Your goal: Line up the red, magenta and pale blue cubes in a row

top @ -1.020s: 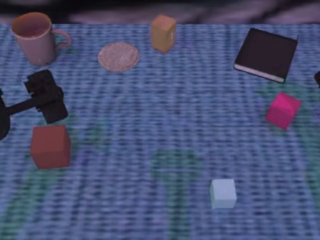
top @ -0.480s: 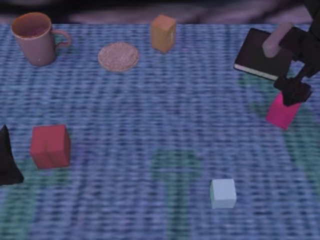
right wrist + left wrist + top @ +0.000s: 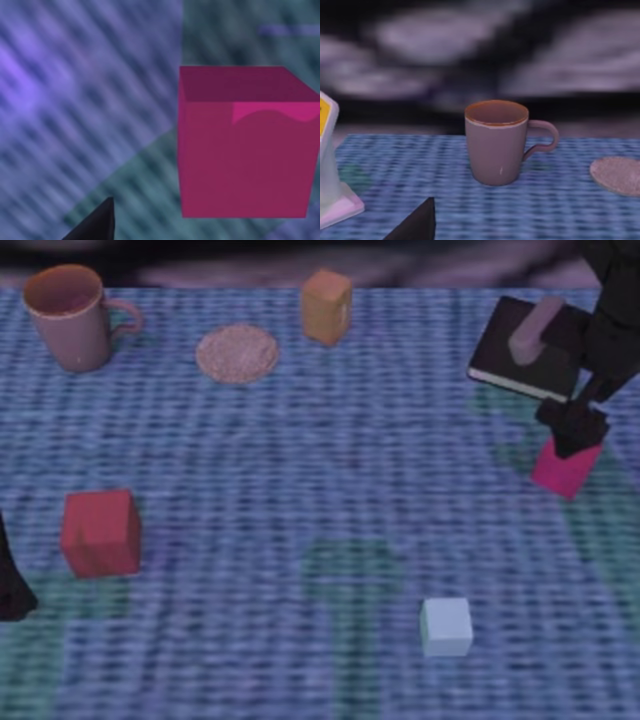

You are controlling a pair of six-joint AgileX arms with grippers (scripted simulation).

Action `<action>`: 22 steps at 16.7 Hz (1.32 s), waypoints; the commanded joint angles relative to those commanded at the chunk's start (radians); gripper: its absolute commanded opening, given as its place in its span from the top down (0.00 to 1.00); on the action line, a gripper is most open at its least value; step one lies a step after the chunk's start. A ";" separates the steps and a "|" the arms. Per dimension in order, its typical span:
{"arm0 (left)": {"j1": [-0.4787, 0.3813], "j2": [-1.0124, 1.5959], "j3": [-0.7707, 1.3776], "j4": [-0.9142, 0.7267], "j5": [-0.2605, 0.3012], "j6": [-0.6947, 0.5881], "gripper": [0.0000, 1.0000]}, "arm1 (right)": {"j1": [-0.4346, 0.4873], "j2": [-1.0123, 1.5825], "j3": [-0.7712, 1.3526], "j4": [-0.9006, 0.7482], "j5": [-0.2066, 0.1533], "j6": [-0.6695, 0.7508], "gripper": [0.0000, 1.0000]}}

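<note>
right pincer (image 3: 572,432) over matte bright magenta cube (image 3: 565,468) at counter's right edge – grip state unclear. risk: off-centre descent clips cube corner, shoves it off edge. left pincer parked at left edge.

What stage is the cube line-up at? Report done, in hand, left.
Done: nothing; the red cube, magenta cube and pale blue cube lie scattered, far apart. In hand: the right gripper hangs right above the magenta cube at the table's right side, no grasp evident. The left arm sits at the left edge. Left: gripping each cube and setting all three in a row.
</note>
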 joint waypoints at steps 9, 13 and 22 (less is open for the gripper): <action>0.000 0.000 0.000 0.000 0.000 0.000 0.00 | 0.001 0.074 -0.162 0.245 0.001 0.002 0.00; 0.000 0.000 0.000 0.000 0.000 0.000 0.00 | 0.001 0.095 -0.200 0.296 0.001 0.002 0.00; 0.000 0.000 0.000 0.000 0.000 0.000 0.00 | 0.001 0.095 -0.200 0.296 0.001 0.002 0.53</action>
